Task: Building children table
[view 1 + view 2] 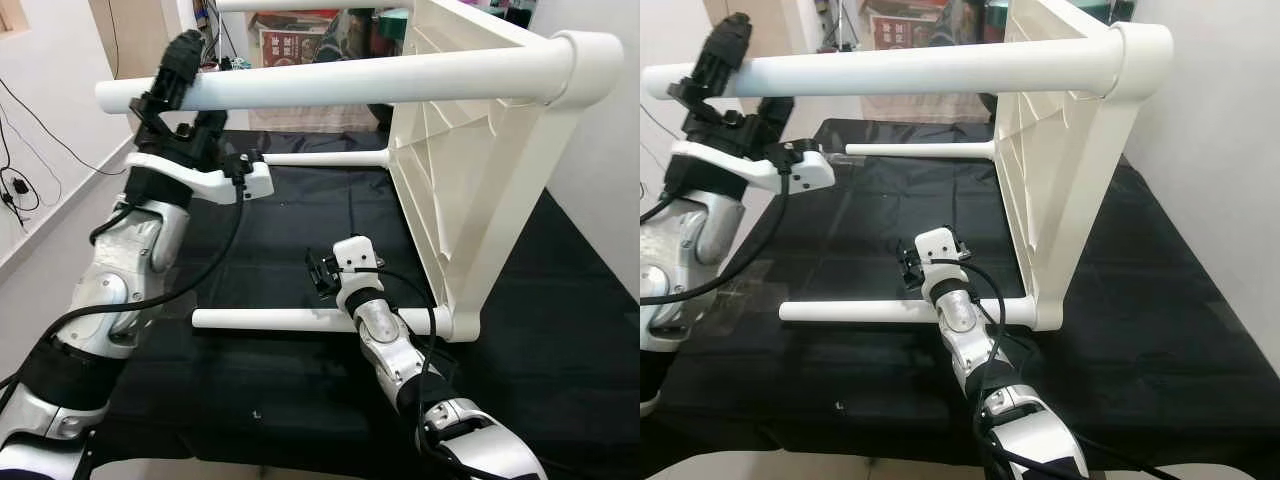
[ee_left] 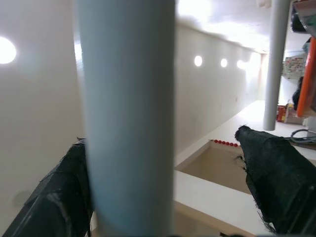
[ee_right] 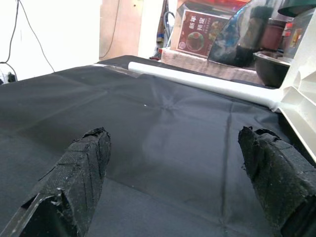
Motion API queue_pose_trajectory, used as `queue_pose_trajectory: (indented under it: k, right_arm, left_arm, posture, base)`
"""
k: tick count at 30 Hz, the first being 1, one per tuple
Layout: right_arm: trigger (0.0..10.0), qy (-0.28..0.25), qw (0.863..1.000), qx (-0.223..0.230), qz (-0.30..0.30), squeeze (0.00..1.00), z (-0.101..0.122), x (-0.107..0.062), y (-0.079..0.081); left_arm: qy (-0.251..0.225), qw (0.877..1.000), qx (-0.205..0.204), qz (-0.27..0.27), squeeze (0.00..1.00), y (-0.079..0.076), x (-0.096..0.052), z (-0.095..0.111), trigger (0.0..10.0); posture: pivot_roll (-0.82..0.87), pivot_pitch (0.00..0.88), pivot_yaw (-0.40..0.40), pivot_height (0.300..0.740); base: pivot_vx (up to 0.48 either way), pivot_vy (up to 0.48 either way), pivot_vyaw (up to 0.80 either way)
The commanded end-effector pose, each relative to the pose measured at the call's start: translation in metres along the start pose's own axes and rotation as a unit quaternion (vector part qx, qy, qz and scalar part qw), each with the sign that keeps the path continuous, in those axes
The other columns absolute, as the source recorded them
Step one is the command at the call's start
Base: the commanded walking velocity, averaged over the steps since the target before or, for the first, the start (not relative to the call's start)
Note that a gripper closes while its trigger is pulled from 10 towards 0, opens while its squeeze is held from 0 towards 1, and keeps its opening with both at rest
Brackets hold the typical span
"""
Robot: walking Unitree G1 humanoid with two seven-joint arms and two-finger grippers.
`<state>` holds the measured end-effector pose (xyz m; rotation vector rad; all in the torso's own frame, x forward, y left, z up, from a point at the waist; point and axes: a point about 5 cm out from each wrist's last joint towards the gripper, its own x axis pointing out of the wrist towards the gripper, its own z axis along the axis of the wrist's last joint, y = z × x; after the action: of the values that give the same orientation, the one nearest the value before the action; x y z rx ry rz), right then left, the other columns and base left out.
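White children's table (image 1: 455,150) lies on its side on the black-covered counter (image 1: 560,330), top vertical, legs horizontal toward the robot's left. Left gripper (image 1: 170,85) straddles the upper near leg (image 1: 340,82), fingers apart. Right gripper (image 1: 322,274) hovers wide open, empty, above the lower near leg (image 1: 270,319).

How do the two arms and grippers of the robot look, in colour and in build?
Both arms are silver shells with black joints and loose black cables. The left gripper sits on a white bracket; the right gripper has a small white block behind it. The fingers are long, black and rough-textured.
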<state>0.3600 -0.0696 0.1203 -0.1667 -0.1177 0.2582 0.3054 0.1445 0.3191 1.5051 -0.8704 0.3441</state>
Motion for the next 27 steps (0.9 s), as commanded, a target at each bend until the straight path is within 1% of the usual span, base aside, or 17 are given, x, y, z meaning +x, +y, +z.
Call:
queue_pose_trajectory:
  k: [1,2,3,4,5,8,10,17,22,25,27]
  right_arm:
    - [10.0,0.000,1.000,-0.003,0.002,0.00,0.000,0.001,0.001]
    - [10.0,0.000,1.000,-0.003,0.002,0.00,0.000,0.001,0.000]
    - [10.0,0.000,1.000,-0.003,0.002,0.00,0.000,0.001,0.000]
    - [10.0,0.001,1.000,-0.003,0.001,0.00,-0.001,0.000,0.000]
    - [10.0,0.003,1.000,-0.002,0.001,0.00,-0.002,-0.001,0.001]
    - [10.0,0.004,1.000,-0.002,0.002,0.00,-0.003,-0.001,0.001]
    - [10.0,0.005,1.000,-0.001,0.002,0.00,-0.003,-0.001,0.002]
    - [10.0,0.010,1.000,0.004,0.006,0.00,-0.003,0.000,0.006]
    - [10.0,0.021,1.000,0.009,0.003,0.00,-0.004,0.002,0.003]
    - [10.0,0.058,0.997,0.043,-0.020,0.00,-0.005,0.007,-0.008]
    - [10.0,0.073,0.994,0.070,-0.035,0.00,-0.005,0.010,-0.014]
  left_arm:
    - [-0.004,1.000,-0.007,-0.001,0.00,0.001,0.004,0.001,9.1]
    - [-0.003,1.000,-0.006,0.001,0.00,0.002,0.005,0.000,4.1]
    - [-0.003,1.000,-0.006,0.001,0.00,0.002,0.005,0.000,4.1]
    - [0.000,1.000,-0.003,0.005,0.00,0.003,0.005,-0.002,0.6]
    - [0.003,1.000,-0.001,0.009,0.00,0.005,0.005,-0.004,0.0]
    - [0.005,1.000,0.001,0.013,0.00,0.007,0.005,-0.006,0.0]
    - [0.009,1.000,-0.001,0.014,0.00,0.007,0.005,-0.008,0.0]
    - [0.017,1.000,-0.004,0.011,0.00,0.006,0.006,-0.011,0.0]
    - [0.020,1.000,-0.011,0.012,0.00,0.006,0.006,-0.011,0.0]
    - [0.018,1.000,-0.015,0.019,0.00,0.010,0.007,-0.011,0.0]
    - [0.015,1.000,-0.015,0.022,0.00,0.012,0.009,-0.011,0.0]
  posture:
    - [0.14,0.000,-0.046,0.740]
    - [0.14,0.000,-0.046,0.740]
    - [0.14,0.000,-0.046,0.740]
    - [0.15,0.000,-0.046,0.740]
    - [0.15,0.000,-0.047,0.740]
    - [0.15,0.000,-0.048,0.740]
    - [0.15,0.000,-0.048,0.740]
    - [0.15,0.000,-0.052,0.740]
    - [0.16,0.000,-0.057,0.740]
    - [0.16,0.000,-0.062,0.740]
    - [0.16,0.000,-0.064,0.740]
  base:
    - [0.000,0.000,0.00]
    - [0.000,0.000,0.00]
    - [0.000,0.000,0.00]
    - [0.000,0.000,0.00]
    - [0.000,0.000,0.00]
    - [0.000,0.000,0.00]
    - [0.000,-0.360,0.00]
    - [0.000,0.000,0.00]
    - [0.000,0.000,0.00]
    - [0.000,0.000,0.00]
    - [0.000,0.000,0.00]
